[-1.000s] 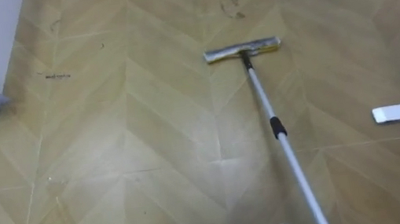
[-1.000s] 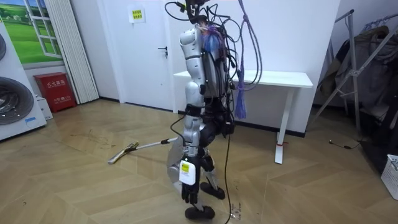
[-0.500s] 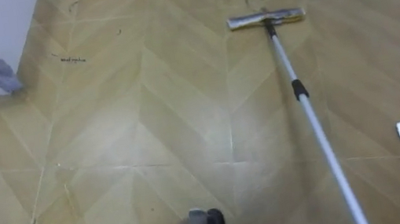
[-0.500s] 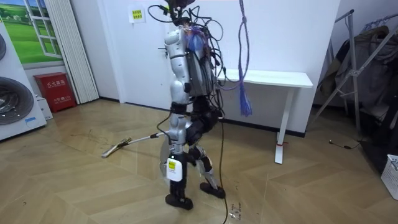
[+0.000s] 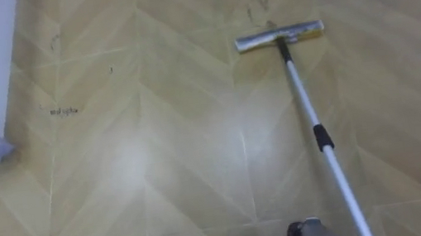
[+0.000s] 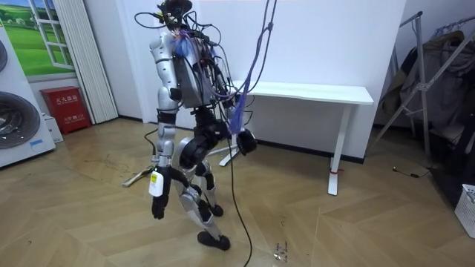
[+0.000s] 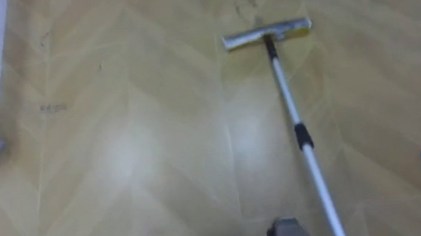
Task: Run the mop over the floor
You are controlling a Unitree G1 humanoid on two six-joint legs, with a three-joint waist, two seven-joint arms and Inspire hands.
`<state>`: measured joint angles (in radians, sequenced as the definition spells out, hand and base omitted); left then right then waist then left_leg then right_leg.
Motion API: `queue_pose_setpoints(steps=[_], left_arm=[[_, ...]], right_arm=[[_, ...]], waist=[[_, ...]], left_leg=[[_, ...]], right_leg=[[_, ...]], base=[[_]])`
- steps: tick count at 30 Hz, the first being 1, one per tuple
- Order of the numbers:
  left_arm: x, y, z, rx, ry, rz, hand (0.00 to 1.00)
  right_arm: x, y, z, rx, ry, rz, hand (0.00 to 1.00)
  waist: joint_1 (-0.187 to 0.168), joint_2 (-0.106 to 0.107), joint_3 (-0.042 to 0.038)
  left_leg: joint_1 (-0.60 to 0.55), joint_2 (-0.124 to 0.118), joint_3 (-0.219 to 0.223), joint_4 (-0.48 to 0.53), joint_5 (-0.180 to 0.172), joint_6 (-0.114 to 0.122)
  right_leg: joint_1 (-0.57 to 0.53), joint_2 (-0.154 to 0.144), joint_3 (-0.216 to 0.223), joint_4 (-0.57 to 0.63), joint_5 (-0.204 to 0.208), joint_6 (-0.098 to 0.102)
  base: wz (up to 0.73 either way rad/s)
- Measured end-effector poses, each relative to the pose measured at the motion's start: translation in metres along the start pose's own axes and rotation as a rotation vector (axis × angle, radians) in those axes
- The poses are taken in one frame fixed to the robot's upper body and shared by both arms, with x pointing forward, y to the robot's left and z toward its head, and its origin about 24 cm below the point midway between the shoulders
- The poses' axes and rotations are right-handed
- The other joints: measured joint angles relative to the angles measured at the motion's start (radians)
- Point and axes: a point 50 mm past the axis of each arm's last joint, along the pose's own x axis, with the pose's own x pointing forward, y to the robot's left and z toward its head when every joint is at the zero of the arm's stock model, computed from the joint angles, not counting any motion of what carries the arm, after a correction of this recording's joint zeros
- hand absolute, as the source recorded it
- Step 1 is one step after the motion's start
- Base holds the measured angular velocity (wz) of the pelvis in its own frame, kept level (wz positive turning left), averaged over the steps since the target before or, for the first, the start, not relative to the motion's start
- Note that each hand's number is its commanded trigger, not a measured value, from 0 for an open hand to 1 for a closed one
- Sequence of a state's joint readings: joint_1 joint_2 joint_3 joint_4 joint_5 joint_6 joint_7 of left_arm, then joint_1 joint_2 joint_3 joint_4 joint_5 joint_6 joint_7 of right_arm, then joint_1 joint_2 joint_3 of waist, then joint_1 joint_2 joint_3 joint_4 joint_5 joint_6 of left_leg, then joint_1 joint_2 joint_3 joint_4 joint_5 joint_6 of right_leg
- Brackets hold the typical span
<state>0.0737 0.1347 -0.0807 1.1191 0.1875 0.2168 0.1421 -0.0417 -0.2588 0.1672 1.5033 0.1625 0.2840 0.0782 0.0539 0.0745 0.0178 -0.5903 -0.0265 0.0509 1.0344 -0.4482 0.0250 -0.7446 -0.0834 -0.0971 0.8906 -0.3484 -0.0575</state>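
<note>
Silver-grey humanoid hung with cables

Shows glossy silver-grey shells on chest, arms and thighs, with black joints between them and dark feet. Carries a small dark head unit on top, ringed by a loose tangle of black cables that spills down the back, on the side nearest the white table. Mixes purple and bluish cords into that bundle, and sends a purple strap up from the shoulders and out of the top. Ends the arm farthest from the white table in a dark left hand, with a white and yellow tag just above it. Drops a thin dark cable from the back to the floor.
</note>
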Motion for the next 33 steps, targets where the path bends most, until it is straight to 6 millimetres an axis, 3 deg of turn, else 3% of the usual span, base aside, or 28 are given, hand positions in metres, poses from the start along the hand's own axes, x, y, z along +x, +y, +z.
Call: queue_pose_setpoints(steps=[1, 2, 3, 4, 5, 6, 7, 9, 10, 11, 12, 13, 14, 15, 16, 17, 18, 20, 21, 22, 24, 26, 27, 29, 30, 31, 32, 33], left_arm=[[0.0, 0.001, 0.001, 0.0, -0.002, 0.009, 0.0], [0.0, 0.001, 0.006, 0.001, -0.016, 0.018, 0.0], [0.0, 0.003, 0.014, -0.001, -0.036, 0.025, 0.0], [0.0, 0.004, 0.017, -0.002, -0.046, 0.03, 0.0], [0.0, 0.006, 0.027, -0.005, -0.074, 0.037, 0.0], [0.0, 0.008, 0.032, -0.007, -0.091, 0.043, 0.0], [0.0, 0.009, 0.032, -0.008, -0.092, 0.045, 0.0], [0.0, 0.009, 0.029, -0.008, -0.081, 0.039, 0.0], [0.0, 0.008, 0.029, -0.008, -0.079, 0.037, 0.0], [0.0, 0.009, 0.027, -0.008, -0.078, 0.028, 0.0], [0.0, 0.007, 0.023, -0.006, -0.067, 0.013, 0.0], [0.0, 0.005, 0.025, -0.008, -0.074, 0.006, 0.0], [-0.001, 0.003, 0.028, -0.007, -0.088, -0.005, 0.0], [-0.001, 0.003, 0.03, -0.001, -0.093, -0.008, 0.0], [-0.001, 0.003, 0.03, 0.008, -0.094, -0.007, 0.0], [-0.002, 0.002, 0.03, 0.029, -0.103, -0.003, 0.0], [-0.002, 0.002, 0.031, 0.036, -0.109, 0.001, 0.0], [-0.002, 0.001, 0.034, 0.033, -0.126, 0.008, 0.0], [-0.003, 0.002, 0.036, 0.023, -0.138, 0.019, 0.0], [-0.003, 0.003, 0.037, 0.018, -0.144, 0.028, 0.0], [-0.003, 0.002, 0.035, 0.019, -0.141, 0.028, 0.0], [-0.003, -0.002, 0.026, 0.021, -0.119, 0.017, 0.0], [-0.004, -0.007, 0.018, 0.02, -0.091, 0.006, 0.0], [-0.004, -0.009, 0.005, 0.023, -0.045, 0.001, 0.0], [-0.004, -0.008, 0.003, 0.028, -0.03, 0.01, 0.0], [-0.003, -0.007, 0.003, 0.028, -0.031, 0.015, 0.0], [-0.003, -0.004, 0.005, 0.017, -0.033, 0.019, 0.0], [-0.003, -0.003, 0.006, 0.009, -0.037, 0.021, 0.0]], right_arm=[[-0.003, -0.004, 0.01, -0.005, -0.018, -0.015, 1.0], [-0.011, -0.014, 0.037, -0.018, -0.077, -0.054, 1.0], [-0.024, -0.025, 0.068, -0.006, -0.158, -0.087, 1.0], [-0.03, -0.026, 0.084, 0.0, -0.203, -0.093, 1.0], [-0.042, -0.034, 0.108, 0.01, -0.287, -0.113, 1.0], [-0.057, -0.037, 0.134, 0.011, -0.386, -0.118, 1.0], [-0.064, -0.036, 0.145, 0.013, -0.431, -0.114, 1.0], [-0.074, -0.03, 0.163, 0.042, -0.509, -0.073, 1.0], [-0.072, -0.027, 0.161, 0.057, -0.506, -0.056, 1.0], [-0.065, -0.022, 0.152, 0.074, -0.482, -0.019, 1.0], [-0.053, -0.023, 0.133, 0.086, -0.43, -0.005, 1.0], [-0.046, -0.026, 0.121, 0.09, -0.398, -0.012, 1.0], [-0.034, -0.032, 0.094, 0.095, -0.321, -0.031, 1.0], [-0.023, -0.036, 0.065, 0.092, -0.239, -0.05, 1.0], [-0.017, -0.037, 0.05, 0.089, -0.201, -0.059, 1.0], [-0.008, -0.038, 0.018, 0.076, -0.121, -0.074, 1.0], [-0.002, -0.036, -0.01, 0.077, -0.054, -0.082, 1.0], [0.004, -0.031, -0.039, 0.084, 0.015, -0.08, 1.0], [0.006, -0.023, -0.051, 0.091, 0.046, -0.071, 1.0], [0.008, -0.013, -0.058, 0.088, 0.067, -0.048, 1.0], [0.01, 0.0, -0.062, 0.076, 0.083, -0.016, 1.0], [0.01, 0.005, -0.061, 0.063, 0.096, -0.004, 1.0], [0.009, 0.003, -0.057, 0.056, 0.096, -0.011, 1.0], [0.007, -0.002, -0.039, 0.04, 0.078, -0.031, 1.0], [0.003, -0.005, -0.019, 0.032, 0.044, -0.046, 1.0], [0.001, -0.008, -0.008, 0.033, 0.027, -0.058, 1.0], [-0.006, -0.016, 0.018, 0.031, -0.023, -0.087, 1.0], [-0.016, -0.027, 0.047, 0.032, -0.096, -0.118, 1.0]], waist=[[0.01, -0.002, 0.0009], [0.029, -0.01, 0.004], [0.047, -0.025, 0.0119], [0.057, -0.035, 0.017], [0.082, -0.039, 0.019], [0.106, -0.051, 0.0231], [0.111, -0.058, 0.0256], [0.12, -0.072, 0.0248], [0.12, -0.074, 0.0233], [0.118, -0.079, 0.0171], [0.11, -0.089, 0.0101], [0.102, -0.085, 0.0088], [0.092, -0.082, 0.0091], [0.087, -0.079, 0.0075], [0.083, -0.074, 0.0044], [0.073, -0.051, -0.0083], [0.06, -0.029, -0.0169], [0.04, 0.003, -0.016], [0.021, 0.018, -0.0172], [0.003, 0.018, -0.0144], [-0.009, 0.026, -0.0163], [-0.021, 0.014, -0.0098], [-0.02, 0.017, -0.0111], [-0.019, 0.018, -0.0104], [-0.018, 0.015, -0.0089], [-0.018, 0.012, -0.0062], [-0.012, -0.002, 0.0027], [0.01, -0.014, 0.0076]], left_leg=[[-0.017, 0.008, 0.001, 0.062, 0.027, -0.004], [-0.057, 0.018, 0.002, 0.174, 0.09, -0.015], [-0.098, 0.021, -0.001, 0.266, 0.175, -0.027], [-0.118, 0.023, -0.001, 0.299, 0.195, -0.038], [-0.17, 0.041, 0.001, 0.317, 0.189, -0.034], [-0.218, 0.051, -0.002, 0.273, 0.166, -0.025], [-0.239, 0.049, -0.006, 0.229, 0.152, -0.025], [-0.26, 0.037, -0.004, -0.046, 0.144, -0.029], [-0.256, 0.029, -0.008, -0.125, 0.15, -0.031], [-0.249, 0.02, 0.003, -0.209, 0.199, 0.007], [-0.223, 0.004, 0.015, -0.221, 0.194, 0.041], [-0.211, -0.003, 0.019, -0.221, 0.184, 0.057], [-0.187, -0.018, 0.032, -0.22, 0.16, 0.079], [-0.162, -0.037, 0.034, -0.217, 0.132, 0.091], [-0.15, -0.042, 0.034, -0.213, 0.118, 0.097], [-0.13, -0.05, 0.022, -0.205, 0.091, 0.106], [-0.106, -0.059, 0.014, -0.21, 0.073, 0.114], [-0.066, -0.06, 0.015, -0.229, 0.055, 0.12], [-0.043, -0.06, 0.015, -0.249, 0.055, 0.12], [-0.022, -0.059, 0.017, -0.276, 0.052, 0.117], [0.022, -0.055, 0.019, -0.308, 0.042, 0.104], [0.073, -0.054, 0.02, -0.316, 0.017, 0.089], [0.107, -0.047, 0.017, -0.309, -0.007, 0.075], [0.14, -0.031, 0.004, -0.289, -0.035, 0.049], [0.114, -0.019, 0.001, -0.201, -0.036, 0.035], [0.087, -0.014, 0.001, -0.139, -0.023, 0.015], [0.03, 0.002, 0.003, 0.0, 0.024, -0.015], [-0.025, 0.013, 0.004, 0.115, 0.086, -0.029]], right_leg=[[0.008, 0.003, 0.0, 0.023, -0.024, -0.005], [0.021, 0.011, -0.002, 0.06, -0.065, -0.013], [0.027, 0.015, 0.004, 0.091, -0.098, -0.022], [0.029, 0.016, 0.01, 0.103, -0.111, -0.027], [0.032, 0.034, 0.011, 0.107, -0.125, -0.031], [0.036, 0.042, 0.01, 0.104, -0.133, -0.038], [0.041, 0.043, 0.011, 0.1, -0.137, -0.039], [0.104, 0.048, 0.003, 0.047, -0.159, -0.029], [0.125, 0.047, 0.0, 0.029, -0.165, -0.024], [0.168, 0.04, 0.0, 0.003, -0.18, -0.011], [0.2, 0.028, 0.013, -0.014, -0.195, 0.009], [0.214, 0.026, 0.019, -0.016, -0.197, 0.014], [0.219, 0.009, 0.026, 0.018, -0.186, 0.034], [0.205, -0.005, 0.04, 0.091, -0.151, 0.064], [0.196, -0.005, 0.042, 0.129, -0.124, 0.072], [0.168, -0.005, 0.049, 0.21, -0.052, 0.079], [0.135, -0.004, 0.066, 0.279, -0.012, 0.086], [0.062, 0.005, 0.087, 0.31, -0.016, 0.086], [0.007, 0.01, 0.095, 0.277, -0.018, 0.088], [-0.04, 0.011, 0.099, 0.196, -0.017, 0.088], [-0.055, 0.009, 0.096, 0.011, 0.013, 0.07], [-0.029, 0.0, 0.08, -0.145, 0.067, 0.061], [0.004, -0.004, 0.058, -0.142, 0.091, 0.055], [0.041, -0.005, 0.027, -0.12, 0.074, 0.038], [0.045, -0.005, 0.011, -0.088, 0.042, 0.024], [0.044, -0.003, 0.005, -0.067, 0.028, 0.02], [0.043, 0.002, 0.006, -0.022, -0.007, 0.014], [0.042, 0.012, 0.013, 0.014, -0.038, 0.007]], base=[[0.0], [-0.07], [-0.08], [-0.08], [-0.13], [-0.12], [-0.06], [0.15], [0.2], [0.33], [0.43], [0.6], [0.46], [0.33], [0.14], [0.09], [0.05], [-0.06], [-0.12], [-0.09], [-0.16], [-0.11], [-0.11], [-0.06], [0.16], [0.27], [0.18], [0.09]])
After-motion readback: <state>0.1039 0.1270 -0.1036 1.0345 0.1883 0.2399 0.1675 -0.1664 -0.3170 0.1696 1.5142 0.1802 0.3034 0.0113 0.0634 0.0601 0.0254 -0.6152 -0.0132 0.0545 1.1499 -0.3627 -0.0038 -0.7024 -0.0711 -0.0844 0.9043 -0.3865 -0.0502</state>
